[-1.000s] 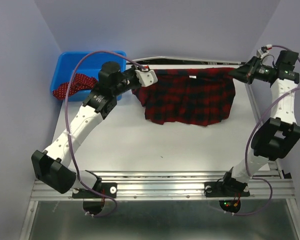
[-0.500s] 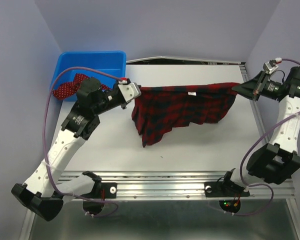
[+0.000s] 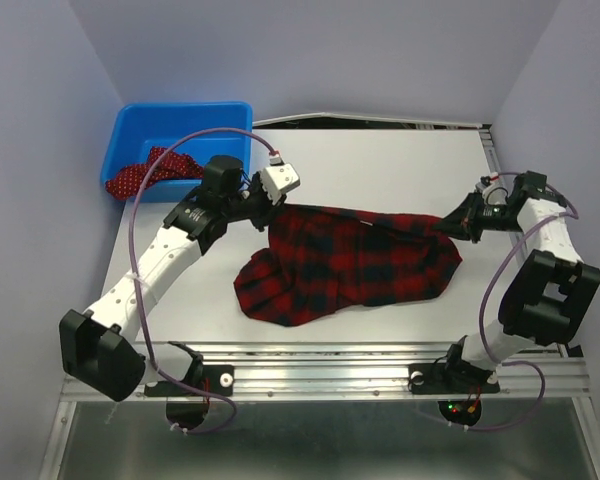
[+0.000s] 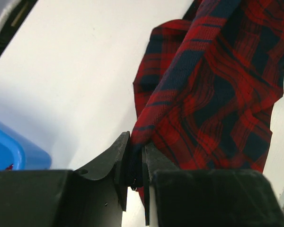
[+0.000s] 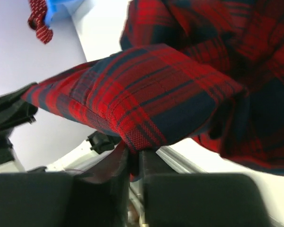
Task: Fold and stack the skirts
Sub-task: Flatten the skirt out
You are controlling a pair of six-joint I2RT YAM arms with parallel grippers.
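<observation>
the plaid skirt (image 3: 350, 265) at the left gripper (image 4: 136, 150) is woven cloth, matt, its coarse threads showing. the gripper itself looks like matt black plastic. the surface (image 3: 380, 165) under it is smooth, white; the blue bin (image 3: 180, 115) beside it, glossy plastic.

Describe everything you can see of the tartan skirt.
The tartan skirt is woven red-and-dark-navy plaid cloth. It is stretched by one edge between the left gripper and right gripper, each shut on a corner, while its rumpled lower part sags onto the white table, bunched towards the left.
</observation>
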